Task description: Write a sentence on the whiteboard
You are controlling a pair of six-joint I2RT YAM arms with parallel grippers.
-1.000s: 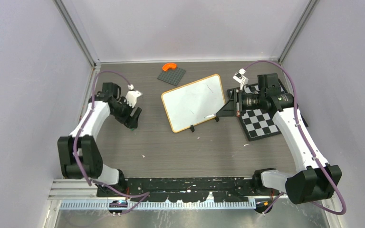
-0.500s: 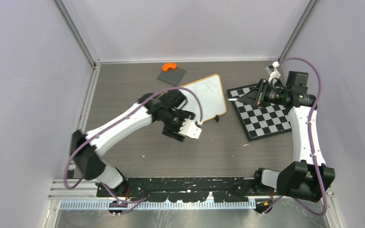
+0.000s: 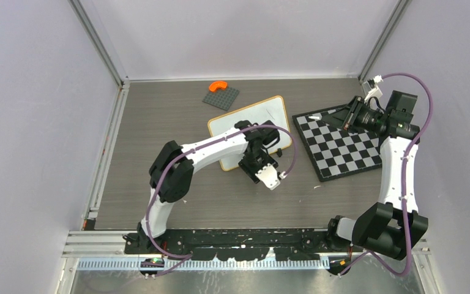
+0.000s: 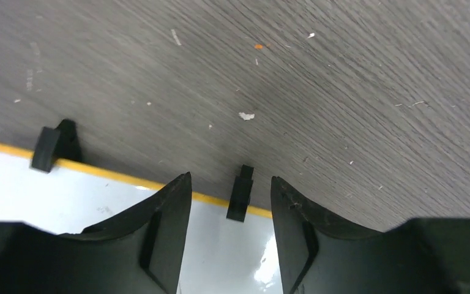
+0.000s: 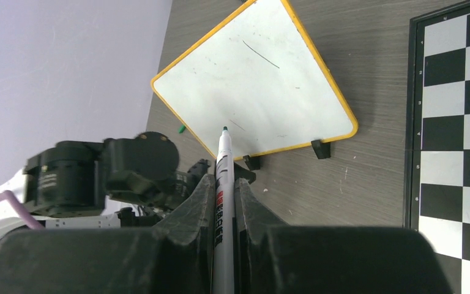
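Grey plate (image 3: 222,97) with an orange piece sat far, left of centre. Whiteboard (image 3: 252,118) lay mid-table; the left arm blocked its near edge, with the left gripper (image 4: 229,184) open astride a black clip (image 4: 240,195). Checkerboard (image 3: 343,144) just right; right gripper (image 5: 223,180) over its far edge, clamped on a marker (image 5: 223,146).

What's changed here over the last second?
The left hand swung from the left side across to the whiteboard and is now open over its near edge, astride a black clip. The right hand pulled away from the whiteboard's right edge toward the far right corner, keeping its grip on the marker. The whiteboard and checkerboard stayed put.
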